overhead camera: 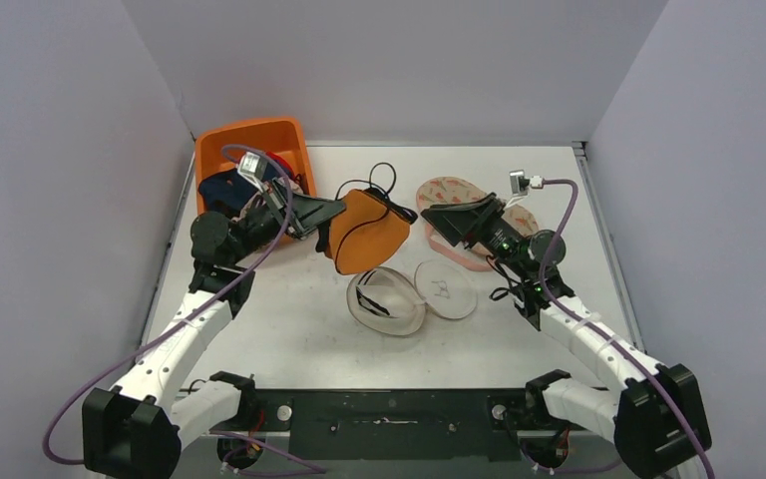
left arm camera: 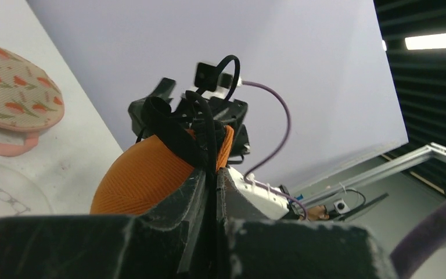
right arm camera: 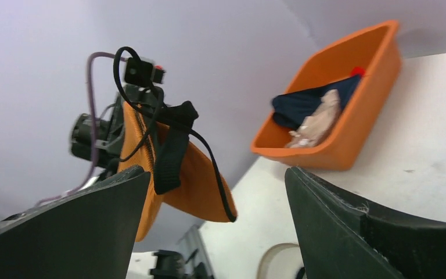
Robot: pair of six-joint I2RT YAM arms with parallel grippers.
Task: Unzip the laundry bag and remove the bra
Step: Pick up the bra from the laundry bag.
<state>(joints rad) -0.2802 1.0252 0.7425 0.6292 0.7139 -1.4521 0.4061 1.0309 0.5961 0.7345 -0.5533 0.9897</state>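
Note:
An orange bra (overhead camera: pixel 369 232) with black straps hangs above the table's middle. My left gripper (overhead camera: pixel 337 212) is shut on its left edge. The left wrist view shows the jaws pressed together on black strap and orange cup (left arm camera: pixel 145 174). The white round laundry bag (overhead camera: pixel 389 304) lies open on the table below, its flap (overhead camera: pixel 446 289) folded out to the right. My right gripper (overhead camera: pixel 429 222) hovers just right of the bra, open and empty. Its wrist view shows the bra (right arm camera: pixel 194 180) ahead between its spread fingers.
An orange bin (overhead camera: pixel 279 135) holding dark and pale clothes stands at the back left behind the left arm. A pink floral pouch (overhead camera: pixel 454 195) lies at the back right, partly under the right gripper. Grey walls close in the table on three sides.

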